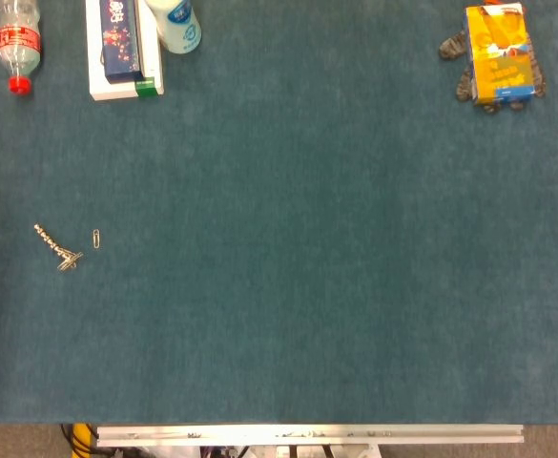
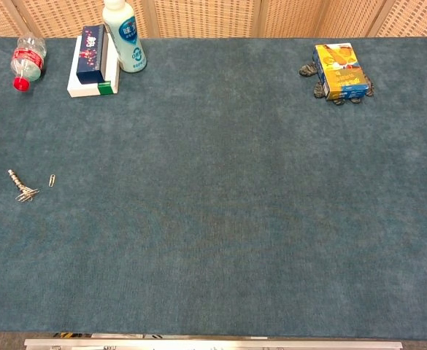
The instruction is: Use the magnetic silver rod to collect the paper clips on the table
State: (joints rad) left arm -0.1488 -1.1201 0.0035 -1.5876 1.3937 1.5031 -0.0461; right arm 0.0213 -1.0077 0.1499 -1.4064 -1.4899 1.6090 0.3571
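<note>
The silver rod [image 1: 51, 240] lies loose on the blue table cloth at the far left, pointing down and to the right. A small bunch of paper clips [image 1: 68, 260] clings to its lower end. The chest view shows the same rod [image 2: 16, 179] with the clips [image 2: 27, 195] at its tip. A single paper clip [image 1: 96, 239] lies flat on the cloth just right of the rod, apart from it, and appears again in the chest view as a loose clip [image 2: 52, 180]. Neither hand shows in either view.
At the back left lie a clear bottle with a red cap [image 1: 17, 43], a white and blue box [image 1: 121, 48] and a white bottle [image 1: 175, 24]. A yellow box [image 1: 499, 54] sits on a grey object at the back right. A metal rail [image 1: 307, 434] runs along the near edge.
</note>
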